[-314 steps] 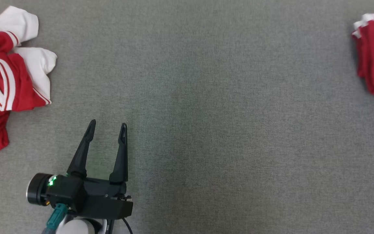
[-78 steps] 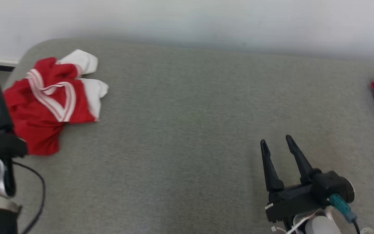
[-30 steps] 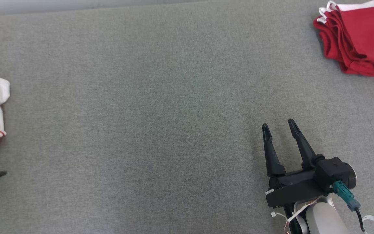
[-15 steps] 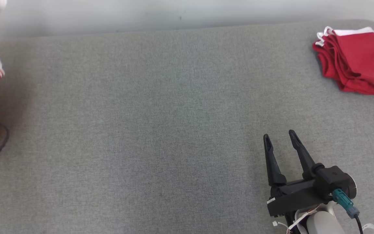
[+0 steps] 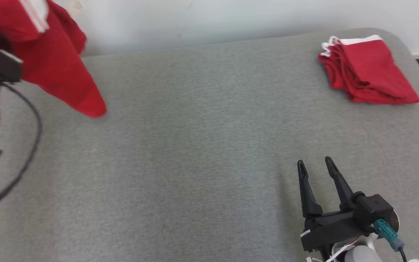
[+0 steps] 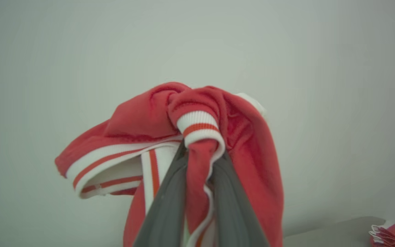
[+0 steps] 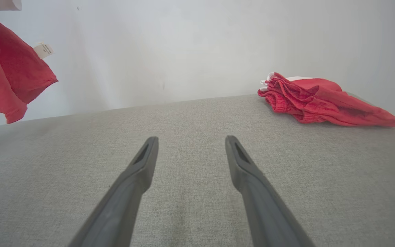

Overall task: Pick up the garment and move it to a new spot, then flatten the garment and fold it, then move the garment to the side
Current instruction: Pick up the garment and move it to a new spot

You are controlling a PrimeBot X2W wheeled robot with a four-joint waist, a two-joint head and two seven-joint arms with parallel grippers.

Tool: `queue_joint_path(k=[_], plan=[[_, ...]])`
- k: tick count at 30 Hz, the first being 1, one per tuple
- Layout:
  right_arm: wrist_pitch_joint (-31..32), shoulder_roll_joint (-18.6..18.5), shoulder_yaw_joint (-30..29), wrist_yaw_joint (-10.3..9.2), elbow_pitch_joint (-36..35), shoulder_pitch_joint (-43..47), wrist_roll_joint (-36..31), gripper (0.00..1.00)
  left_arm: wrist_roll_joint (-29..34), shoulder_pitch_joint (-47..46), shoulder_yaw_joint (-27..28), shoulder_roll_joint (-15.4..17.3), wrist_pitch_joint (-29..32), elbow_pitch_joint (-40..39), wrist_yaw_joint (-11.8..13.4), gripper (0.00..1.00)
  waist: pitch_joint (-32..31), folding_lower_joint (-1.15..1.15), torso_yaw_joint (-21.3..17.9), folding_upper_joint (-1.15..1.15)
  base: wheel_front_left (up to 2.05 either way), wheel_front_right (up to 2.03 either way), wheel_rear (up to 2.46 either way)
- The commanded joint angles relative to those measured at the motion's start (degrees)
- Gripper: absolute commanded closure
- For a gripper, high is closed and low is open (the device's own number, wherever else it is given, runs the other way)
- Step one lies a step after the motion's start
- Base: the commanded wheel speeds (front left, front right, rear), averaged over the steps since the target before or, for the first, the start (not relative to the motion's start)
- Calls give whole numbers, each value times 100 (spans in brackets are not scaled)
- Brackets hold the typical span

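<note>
The garment is red with white striped trim and hangs in the air at the upper left of the head view, its lowest corner just above the grey table. In the left wrist view my left gripper is shut on a bunched fold of the garment, which drapes over both fingers. The garment's hanging corner with a white label shows at the upper left of the right wrist view. My right gripper stands open low at the right, over bare table, nothing between its fingers.
A folded pile of red garments lies at the table's far right corner, also seen as the pile in the right wrist view. The grey padded table ends at a pale wall behind. A black cable loops at the left.
The garment has been lifted off the table by my left gripper and carried rightward into view. The head camera has shifted. The right gripper has moved and opened.
</note>
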Motion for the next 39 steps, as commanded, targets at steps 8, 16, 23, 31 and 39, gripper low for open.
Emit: queue_joint_path(k=[8, 16, 23, 31, 39], plan=[[-6, 11, 45, -12, 100, 112, 135, 0, -200, 379, -432, -763, 171, -1041, 130, 100, -113, 0, -615, 0, 0, 0, 0], [-6, 10, 91, -12, 155, 161, 189, 0, -276, 834, -809, -1260, 229, -1559, 233, 100, -144, 0, -886, 0, 0, 0, 0], [-6, 11, 105, -12, 179, 229, 211, 0, -422, 1637, -933, -1418, 122, -1426, 334, 100, -119, 0, -970, 0, 0, 0, 0], [-6, 10, 147, -12, 305, 153, 170, 0, -620, 2695, -1014, -1626, -325, -506, 294, 100, -89, 0, -893, 0, 0, 0, 0], [-6, 10, 161, -12, 425, 129, 94, 0, -418, 2961, -1469, -1770, -599, 498, 138, 100, -230, 0, -738, 0, 0, 0, 0]])
